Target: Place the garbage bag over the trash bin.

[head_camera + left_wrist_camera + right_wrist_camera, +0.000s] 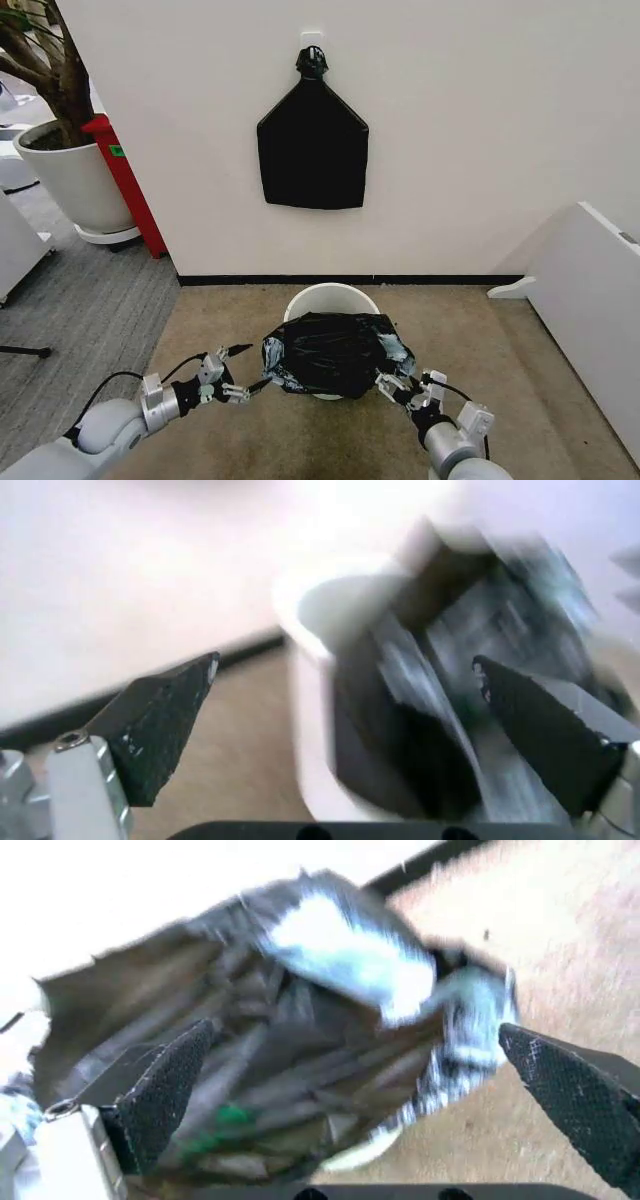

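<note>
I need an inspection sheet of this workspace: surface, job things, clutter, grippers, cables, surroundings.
Surface: tan floor, grey carpet to the left.
Job things: bag draped over the front of the bin; the bin's back rim is uncovered.
Clutter: nothing seen.
Grippers: left gripper open at the bag's left edge; right gripper open at its right edge.
Cables: black cable on the left arm.
Surroundings: black bundle on the wall, plant pot, red container, white panel.

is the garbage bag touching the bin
Touching. In the head view the bag is draped over the near part of the bin rim; the left wrist view shows black plastic lying over the bin's edge and side.
</note>
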You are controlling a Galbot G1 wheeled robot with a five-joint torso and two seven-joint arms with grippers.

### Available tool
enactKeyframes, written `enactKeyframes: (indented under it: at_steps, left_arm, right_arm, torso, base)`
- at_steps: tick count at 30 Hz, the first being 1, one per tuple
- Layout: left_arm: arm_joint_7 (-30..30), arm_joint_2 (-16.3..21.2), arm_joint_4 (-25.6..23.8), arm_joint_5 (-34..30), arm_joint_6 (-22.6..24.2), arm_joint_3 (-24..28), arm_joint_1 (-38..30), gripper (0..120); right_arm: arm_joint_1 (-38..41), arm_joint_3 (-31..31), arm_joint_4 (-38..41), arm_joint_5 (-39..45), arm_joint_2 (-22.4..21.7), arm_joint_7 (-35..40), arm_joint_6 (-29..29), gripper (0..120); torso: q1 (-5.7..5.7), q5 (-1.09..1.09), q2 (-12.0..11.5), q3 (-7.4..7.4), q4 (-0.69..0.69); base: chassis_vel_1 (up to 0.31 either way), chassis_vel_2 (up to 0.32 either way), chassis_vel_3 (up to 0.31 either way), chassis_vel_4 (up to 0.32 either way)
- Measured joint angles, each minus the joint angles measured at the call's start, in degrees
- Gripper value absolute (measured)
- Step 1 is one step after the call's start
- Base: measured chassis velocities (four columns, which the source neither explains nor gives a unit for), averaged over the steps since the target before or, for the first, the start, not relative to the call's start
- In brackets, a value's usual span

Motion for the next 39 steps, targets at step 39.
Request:
enactKeyframes:
  at_steps: [39]
  left_arm:
    - [-38.11,-12.84,-29.1,-1.06,16.66,-11.69,16.27,100]
  right_arm:
    - [96.59,-64.25,-38.55,6.42,-25.38,-33.51,-28.17,100]
  torso:
    - [0.0,-0.03,-0.01,0.01,0.02]
  base:
    - [0.0,0.0,0.0,0.0]
